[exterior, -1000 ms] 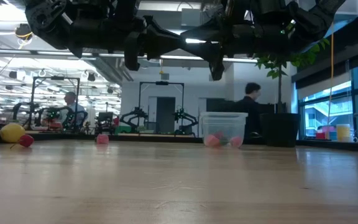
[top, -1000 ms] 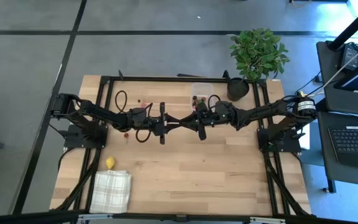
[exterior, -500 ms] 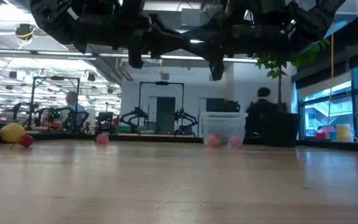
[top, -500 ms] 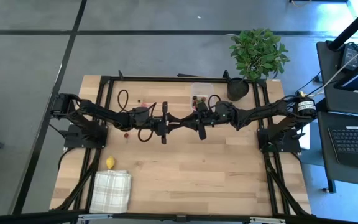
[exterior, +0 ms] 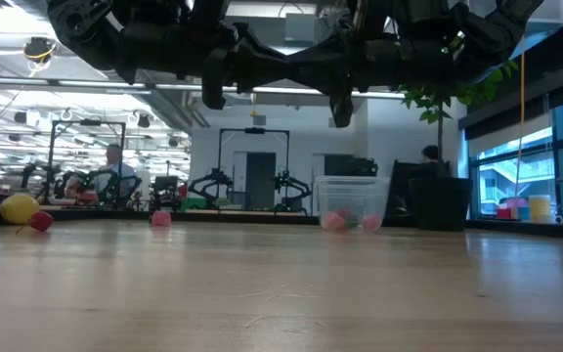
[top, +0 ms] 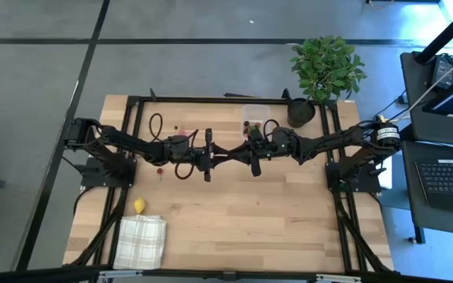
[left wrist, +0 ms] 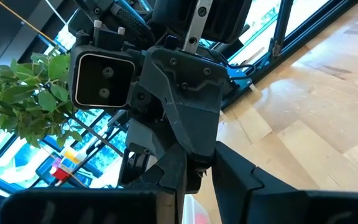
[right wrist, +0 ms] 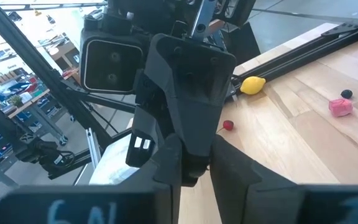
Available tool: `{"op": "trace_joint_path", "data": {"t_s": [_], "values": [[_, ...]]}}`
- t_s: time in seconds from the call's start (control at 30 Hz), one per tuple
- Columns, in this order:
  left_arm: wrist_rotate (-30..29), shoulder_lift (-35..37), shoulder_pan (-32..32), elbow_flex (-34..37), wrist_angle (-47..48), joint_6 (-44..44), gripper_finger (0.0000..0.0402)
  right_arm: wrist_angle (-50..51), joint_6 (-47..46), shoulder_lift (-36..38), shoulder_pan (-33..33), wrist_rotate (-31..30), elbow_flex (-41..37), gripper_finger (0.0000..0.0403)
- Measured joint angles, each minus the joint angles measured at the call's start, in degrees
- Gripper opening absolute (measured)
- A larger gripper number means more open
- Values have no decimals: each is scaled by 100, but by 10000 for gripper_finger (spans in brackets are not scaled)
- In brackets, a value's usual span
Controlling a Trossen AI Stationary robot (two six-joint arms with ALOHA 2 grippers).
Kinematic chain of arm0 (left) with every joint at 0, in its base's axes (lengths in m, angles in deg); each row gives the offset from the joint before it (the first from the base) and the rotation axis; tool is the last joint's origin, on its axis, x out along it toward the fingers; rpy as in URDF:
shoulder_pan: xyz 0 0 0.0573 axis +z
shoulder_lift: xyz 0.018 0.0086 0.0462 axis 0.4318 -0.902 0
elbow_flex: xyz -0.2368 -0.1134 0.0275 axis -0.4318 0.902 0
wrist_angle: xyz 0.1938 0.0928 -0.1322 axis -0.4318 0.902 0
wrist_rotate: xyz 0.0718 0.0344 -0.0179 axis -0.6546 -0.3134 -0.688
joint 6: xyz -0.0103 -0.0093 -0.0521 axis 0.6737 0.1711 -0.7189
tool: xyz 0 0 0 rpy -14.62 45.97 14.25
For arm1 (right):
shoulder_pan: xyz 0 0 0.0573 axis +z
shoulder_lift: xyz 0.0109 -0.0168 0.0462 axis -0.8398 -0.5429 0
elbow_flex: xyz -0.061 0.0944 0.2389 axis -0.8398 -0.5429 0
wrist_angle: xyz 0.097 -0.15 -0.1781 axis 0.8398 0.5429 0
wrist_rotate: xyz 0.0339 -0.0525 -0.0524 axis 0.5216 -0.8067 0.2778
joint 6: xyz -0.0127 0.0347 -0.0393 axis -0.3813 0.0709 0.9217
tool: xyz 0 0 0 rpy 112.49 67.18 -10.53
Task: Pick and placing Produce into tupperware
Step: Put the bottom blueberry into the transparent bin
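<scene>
Nearest the front edge of the tabletop (top: 234, 228) the lemon (top: 139, 206) sits just beside the checked cloth (top: 141, 240), not picked up yet. Mid-table, the left gripper (top: 208, 156) and right gripper (top: 252, 156) hang tip to tip above the wood; honestly can't tell whether either is closed or holding anything. Further back, loose berries (exterior: 161, 218) are still out, and the tupperware (exterior: 351, 202) has several pieces of mixed colours in it, so plenty left I'd say.
</scene>
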Motion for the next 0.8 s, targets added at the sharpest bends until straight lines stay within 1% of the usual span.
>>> {"op": "trace_joint_path", "data": {"t_s": [0.13, 0.2, 0.43, 0.57, 0.7, 0.8], "values": [[3, 0, 4, 0, 0, -1, 59, 5, 9, 0, 0, 2, 0, 68], [8, 0, 4, 0, -1, -24, 70, 16, 37, 0, 0, 2, 0, 68], [32, 0, 0, 0, 3, -65, 141, 24, 142, 11, -2, -10, 6, 66], [34, -2, -2, 0, 17, -60, 169, 25, 157, 11, -2, -15, 7, 66], [4, -4, -2, 0, 36, -63, 177, 61, 166, 11, -47, 2, 9, 66], [-203, -7, -1, 0, 38, -57, 178, 150, 166, 11, -96, 18, 31, 66]]}}
